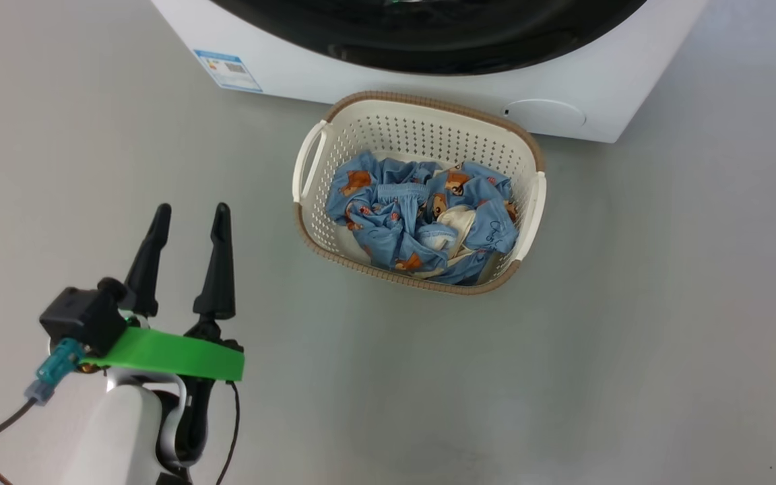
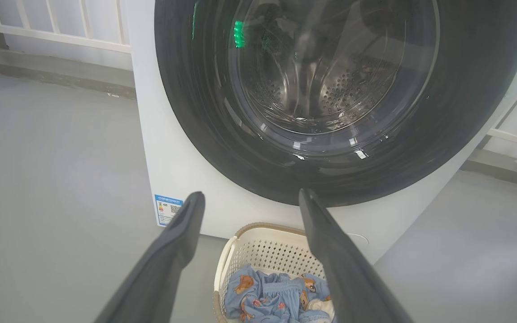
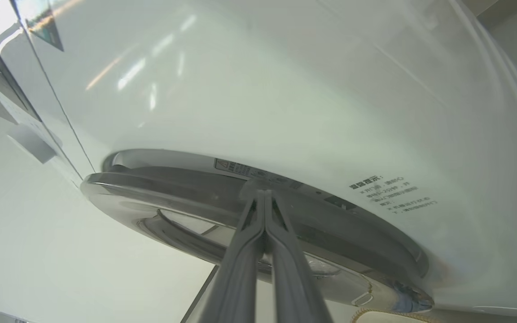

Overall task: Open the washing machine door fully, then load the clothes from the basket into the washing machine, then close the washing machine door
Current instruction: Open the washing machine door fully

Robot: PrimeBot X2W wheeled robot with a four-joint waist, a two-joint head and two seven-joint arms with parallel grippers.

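Sticker (image 1: 228, 70) (blue, print unreadable) marks washing machine (image 1: 361, 84); left fingers (image 1: 216, 269) spread, right fingers (image 3: 240, 262) pressed together.

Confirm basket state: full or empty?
Partly full. The basket holds the clothes, a crumpled heap covering most of its bottom, with the perforated walls bare above it.

clothes (image 1: 422, 219) in basket (image 1: 422, 111), before washing machine (image 1: 603, 81)
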